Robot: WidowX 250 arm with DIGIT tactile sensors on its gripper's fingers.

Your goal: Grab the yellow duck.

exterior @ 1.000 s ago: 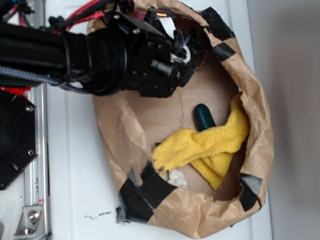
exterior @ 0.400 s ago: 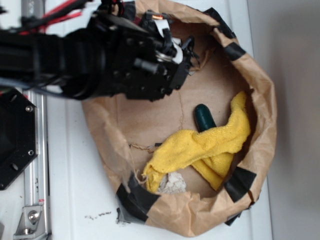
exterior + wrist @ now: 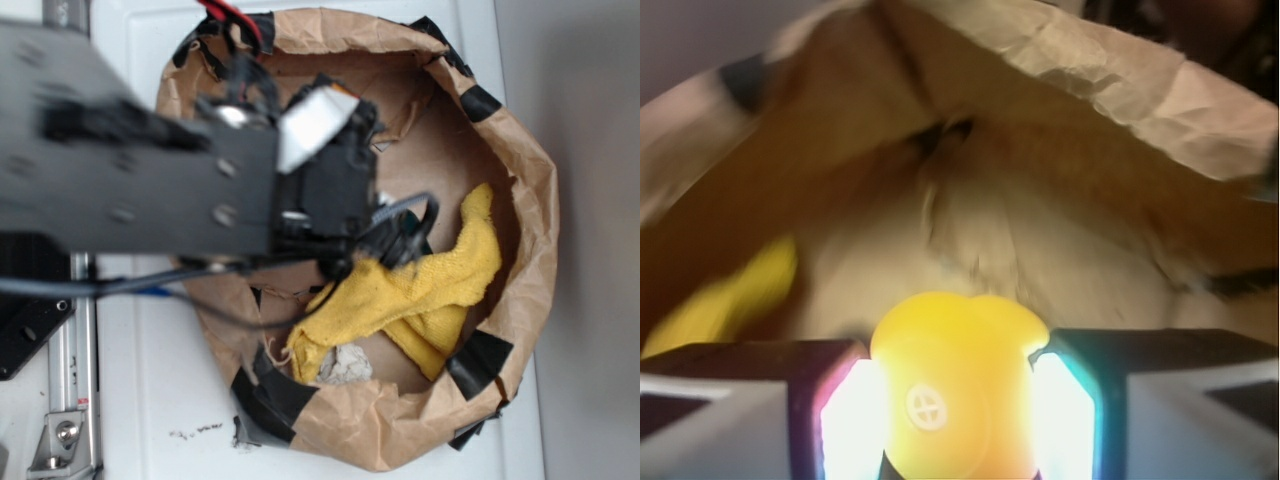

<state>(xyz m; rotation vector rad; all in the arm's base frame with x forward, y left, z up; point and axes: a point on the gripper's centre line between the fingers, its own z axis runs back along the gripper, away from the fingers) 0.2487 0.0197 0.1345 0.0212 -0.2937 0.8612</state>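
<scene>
Yellow duck, the small glossy rounded rubber toy: I cannot find it in the exterior view, because my black arm covers the middle of the crumpled brown paper bag with black tape patches that sits on the white worktop. The claw hangs well above the bag's floor and the soft yellow terry towel; from here I cannot tell how its jaws stand. Count in this view: one bag, one towel, one pale crumpled scrap at the towel's lower end, one arm.

In the wrist view, the yellow duck sits directly between the two fingers, both of which press against its sides. I judge the claw closed on the duck. A round moulded mark faces the camera. Count here: one duck, two fingers, one blurred yellow patch at left that I take to be the towel.

Risks from this point:
- The duck is smooth and rounded, so it may squirt out of the grip if I lift fast.
- The bag wall stands close ahead, so the claw could catch on the paper and drag the bag.
- Motion blur hides how deep the hold is, so I would lift slowly.
</scene>
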